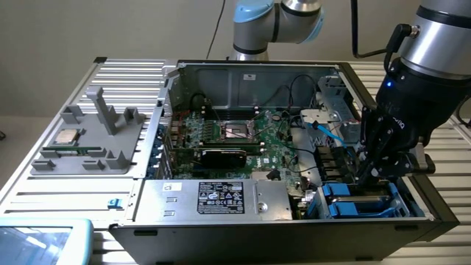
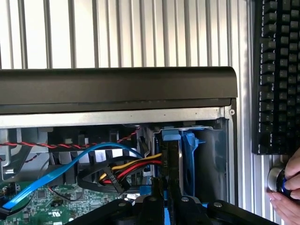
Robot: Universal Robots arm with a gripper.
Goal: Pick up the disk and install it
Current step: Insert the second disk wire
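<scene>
A robot arm (image 1: 434, 61) of brushed silver tube segments, with pale blue caps on its joints (image 1: 254, 12). Its wrist section is glossy black with a small blue light. A black cable runs along the upper arm. The gripper (image 1: 375, 171) is black metal, with dark linkages and round screw heads.

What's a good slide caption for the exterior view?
Gripper lowered into the open computer case's blue drive bay.

A robotics lab bench: opened computer case (image 1: 294, 138), slatted aluminium table (image 1: 125, 72), keyboard (image 2: 276, 75)
</scene>
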